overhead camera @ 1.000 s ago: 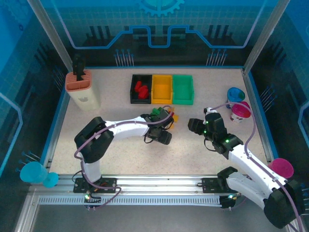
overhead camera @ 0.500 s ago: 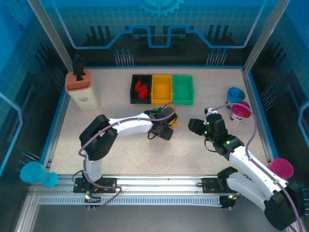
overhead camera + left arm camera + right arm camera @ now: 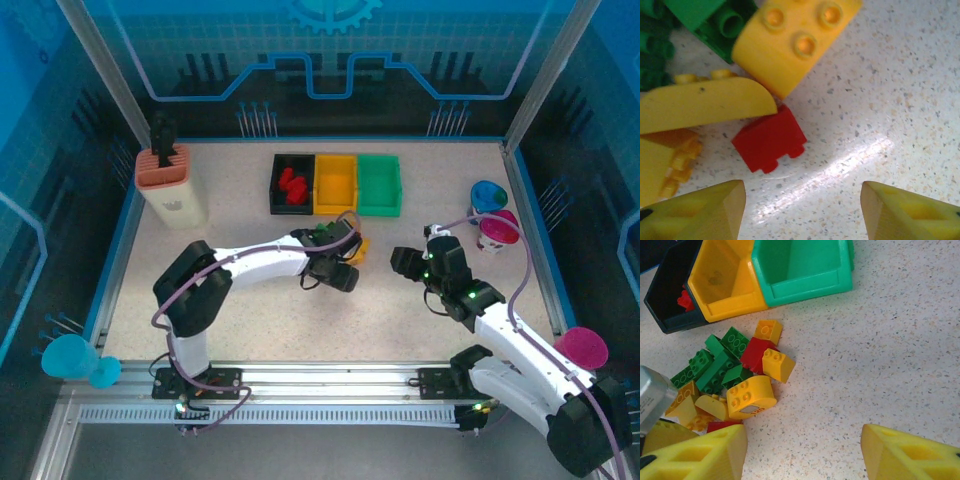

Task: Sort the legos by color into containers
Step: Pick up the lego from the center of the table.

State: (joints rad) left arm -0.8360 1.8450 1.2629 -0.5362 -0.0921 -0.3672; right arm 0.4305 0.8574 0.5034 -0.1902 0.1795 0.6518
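Note:
The legos lie in a loose pile (image 3: pixel 343 240) of red, yellow and green bricks in front of the containers. The black bin (image 3: pixel 273 185) holds red legos (image 3: pixel 292 186); the yellow bin (image 3: pixel 335 185) and green bin (image 3: pixel 379 183) stand beside it. My left gripper (image 3: pixel 802 200) is open at the pile's near edge. A small red brick (image 3: pixel 769 145) lies just ahead of its fingertips, apart from them, under a curved yellow brick (image 3: pixel 705 102). My right gripper (image 3: pixel 805 440) is open over bare table right of the pile (image 3: pixel 740 370), holding nothing.
A salmon slotted holder (image 3: pixel 170 180) stands at the back left. Blue (image 3: pixel 487 195) and magenta (image 3: pixel 497 232) cups stand at the right edge. A cyan cup (image 3: pixel 70 357) and another magenta cup (image 3: pixel 583 348) sit outside the table near the front corners.
My left gripper has edged in toward the pile and its jaws have narrowed slightly. The right arm has not moved.

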